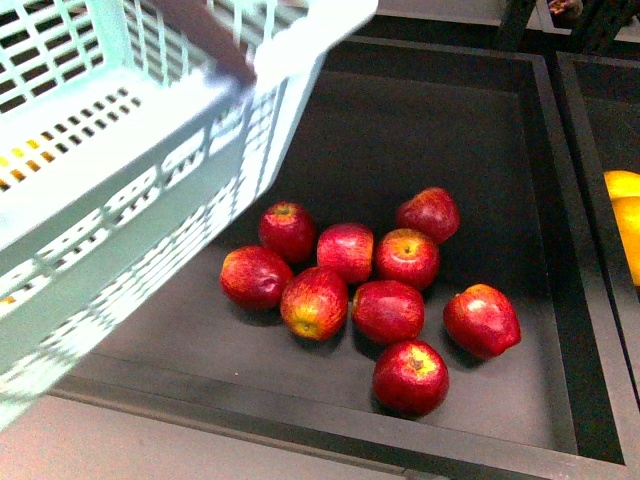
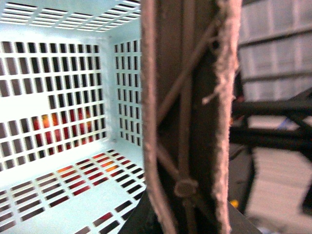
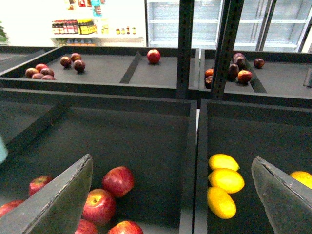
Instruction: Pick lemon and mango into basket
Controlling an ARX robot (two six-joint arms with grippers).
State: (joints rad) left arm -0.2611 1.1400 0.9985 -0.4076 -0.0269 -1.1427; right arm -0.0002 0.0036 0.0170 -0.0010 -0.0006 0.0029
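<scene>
The basket (image 1: 120,200) fills the upper left of the front view, tilted and lifted clear above the dark bin (image 1: 420,120) beneath it. In the left wrist view its brown handle (image 2: 187,117) stands right against the lens. The part of its slotted floor and walls that shows holds no fruit, only red glimpsed through the slots. The left end effector presumably carries it by that handle, but its fingers cannot be made out, so I cannot tell how they stand. The bin below holds only red apples (image 1: 388,310), which are no part of the job. The neighbouring bin (image 3: 253,131) on the robot's right holds a short row of yellow-orange fruit. The largest, in the middle, is likely the mango (image 3: 226,179), and the paler, smaller one just behind it the lemon (image 3: 223,162), though that is a guess. The right end effector (image 3: 171,158) hangs over the wall between the two bins, its fingers (image 3: 63,204) spread wide and empty, well apart from any fruit. By my judgement nothing is done yet, and both picks and both drops into the basket are left.
</scene>
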